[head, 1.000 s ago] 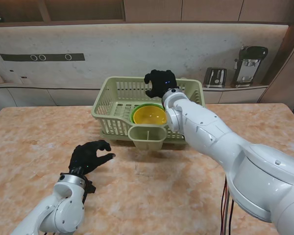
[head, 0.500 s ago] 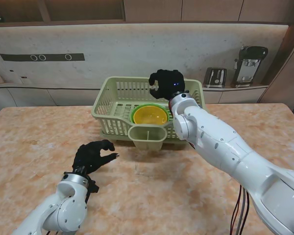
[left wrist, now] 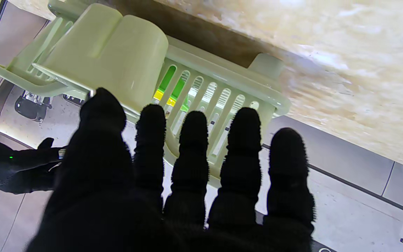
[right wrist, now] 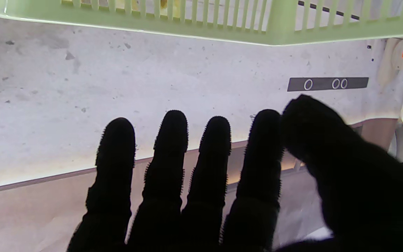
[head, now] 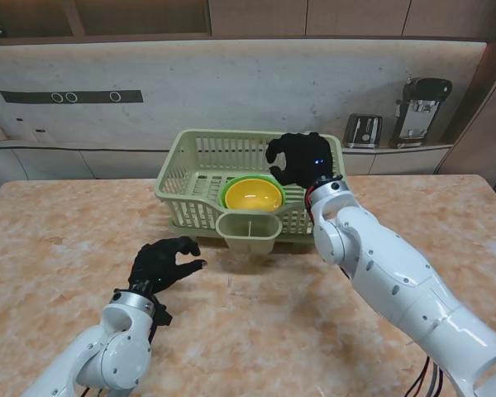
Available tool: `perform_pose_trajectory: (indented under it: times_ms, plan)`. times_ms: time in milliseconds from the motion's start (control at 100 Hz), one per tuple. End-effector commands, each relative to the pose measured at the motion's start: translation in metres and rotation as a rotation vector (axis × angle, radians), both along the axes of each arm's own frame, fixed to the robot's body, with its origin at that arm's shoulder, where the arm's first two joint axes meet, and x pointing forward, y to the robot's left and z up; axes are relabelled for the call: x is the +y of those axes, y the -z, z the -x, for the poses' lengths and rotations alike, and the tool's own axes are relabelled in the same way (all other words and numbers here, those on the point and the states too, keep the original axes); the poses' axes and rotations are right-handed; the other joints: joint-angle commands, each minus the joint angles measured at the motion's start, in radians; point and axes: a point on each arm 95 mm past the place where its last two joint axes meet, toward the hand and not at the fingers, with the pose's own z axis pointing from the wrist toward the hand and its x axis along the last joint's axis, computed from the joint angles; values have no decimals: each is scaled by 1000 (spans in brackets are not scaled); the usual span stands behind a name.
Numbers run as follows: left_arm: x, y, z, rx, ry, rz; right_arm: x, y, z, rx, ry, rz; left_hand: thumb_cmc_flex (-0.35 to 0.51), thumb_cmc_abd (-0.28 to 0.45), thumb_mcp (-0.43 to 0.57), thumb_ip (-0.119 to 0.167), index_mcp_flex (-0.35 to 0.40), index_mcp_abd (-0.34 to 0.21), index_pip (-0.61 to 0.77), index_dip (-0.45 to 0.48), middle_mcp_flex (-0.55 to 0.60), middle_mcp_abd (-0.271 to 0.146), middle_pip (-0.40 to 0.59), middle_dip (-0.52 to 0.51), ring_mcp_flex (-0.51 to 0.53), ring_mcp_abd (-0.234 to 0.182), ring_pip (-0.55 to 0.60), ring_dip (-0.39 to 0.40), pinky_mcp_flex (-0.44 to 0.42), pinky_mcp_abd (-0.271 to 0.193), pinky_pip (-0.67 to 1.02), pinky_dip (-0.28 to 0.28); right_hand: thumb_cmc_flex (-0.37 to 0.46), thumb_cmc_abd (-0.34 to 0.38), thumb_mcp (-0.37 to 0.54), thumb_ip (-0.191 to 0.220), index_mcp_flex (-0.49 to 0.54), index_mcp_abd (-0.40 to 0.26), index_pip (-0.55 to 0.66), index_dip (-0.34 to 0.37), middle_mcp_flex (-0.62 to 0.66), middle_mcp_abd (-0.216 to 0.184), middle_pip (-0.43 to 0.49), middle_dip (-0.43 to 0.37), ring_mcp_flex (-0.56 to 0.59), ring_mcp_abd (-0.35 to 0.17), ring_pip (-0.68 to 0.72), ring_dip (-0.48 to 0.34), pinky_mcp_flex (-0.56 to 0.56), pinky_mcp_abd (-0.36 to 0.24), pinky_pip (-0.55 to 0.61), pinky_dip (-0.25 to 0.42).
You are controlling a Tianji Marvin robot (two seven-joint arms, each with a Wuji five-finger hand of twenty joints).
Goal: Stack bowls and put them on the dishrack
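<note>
dish rack (head: 197, 178): pale green plastic, slatted sides
cup holder on the rack (head: 249, 231): same pale green
top bowl (head: 253, 195): yellow
bowl under it (head: 229, 189): bright green rim
table (head: 58, 240): mottled pinkish-tan stone pattern
left hand (head: 164, 264): black glove
right hand (head: 302, 159): black glove, small blue light
arms (head: 397, 281): glossy white
wall (head: 231, 83): speckled off-white

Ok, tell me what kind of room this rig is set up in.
Most likely a kitchen, or a mock-up of one. A green dishrack holding stacked bowls sits on a marble-look counter, and a toaster and what looks like a coffee machine stand on the ledge behind, under wooden cabinets.
</note>
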Motion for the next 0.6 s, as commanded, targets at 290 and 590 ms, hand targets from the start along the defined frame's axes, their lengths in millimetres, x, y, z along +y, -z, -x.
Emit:
perform_pose_trajectory:
  times_ms: [290,590]
  plan:
    - [-7,2,-1,22,33,7,-13,21,46,-23,-33,-7,6,-5,-10,27,-8,-21,4,-1,13,-16,5,16,15,-8,7,11,-4,-10,21,16,49,-115,128,-55,77,-72,35,-5,103,-47,-41,110,77,-45,32,62,59,-25,60,7]
    - [-9,3,-1,23,47,7,-22,31,79,-20,-47,-28,7,-5,-10,28,-7,-23,10,3,15,-16,7,17,14,-7,6,11,-4,-10,21,16,32,-149,140,-65,119,-97,57,28,136,-59,-41,167,102,-57,57,88,85,-35,85,10]
